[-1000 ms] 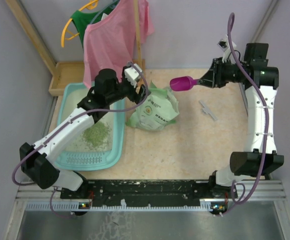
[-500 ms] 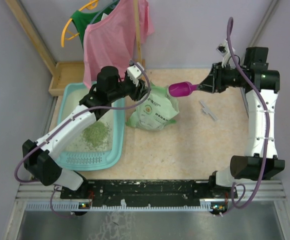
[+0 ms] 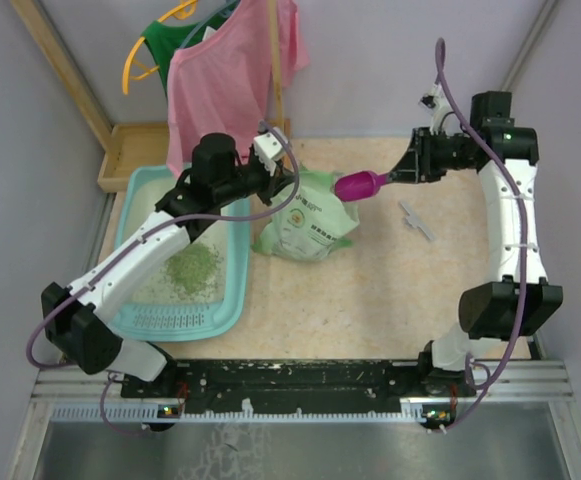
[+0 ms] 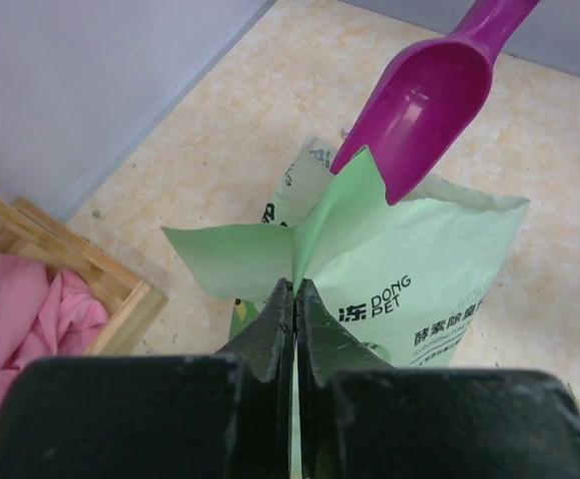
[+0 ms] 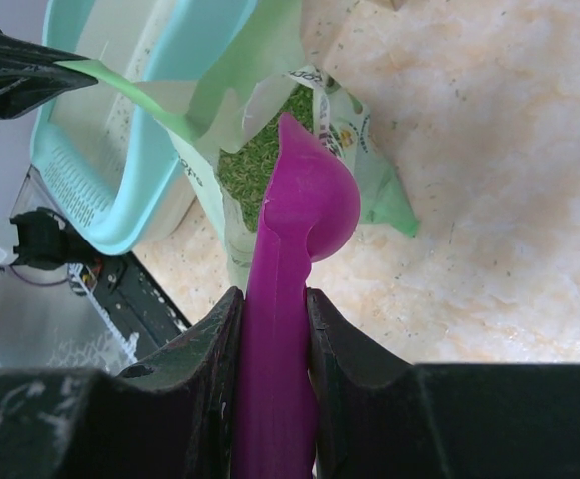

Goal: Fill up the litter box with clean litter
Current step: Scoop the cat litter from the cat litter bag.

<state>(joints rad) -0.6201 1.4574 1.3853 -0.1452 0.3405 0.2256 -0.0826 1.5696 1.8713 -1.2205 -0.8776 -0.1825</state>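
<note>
The light-teal litter box (image 3: 238, 275) lies at the left with a small heap of green clean litter (image 3: 194, 268) on its base. A pale green printed bag (image 3: 310, 228) stands beside it. My left gripper (image 3: 288, 186) is shut on the bag's top flap (image 4: 270, 254), jaws pinched tight on it (image 4: 293, 291). My right gripper (image 3: 403, 170) is shut on the handle of a magenta scoop (image 3: 356, 185). The scoop's bowl (image 5: 314, 200) hovers empty over the bag's open mouth, where more litter (image 5: 255, 160) shows. The box's corner (image 5: 120, 150) appears in the right wrist view.
A wooden tray (image 3: 128, 150) sits behind the box in the far left corner. Pink cloth (image 3: 232, 80) and a green garment on a yellow hanger (image 3: 160, 45) hang above it. A small grey piece (image 3: 417, 221) lies right of the bag. Walls close in on both sides.
My left gripper has closed on the bag's top flap. The right arm has lowered the scoop a little, from beside the bag's mouth to just over it.
</note>
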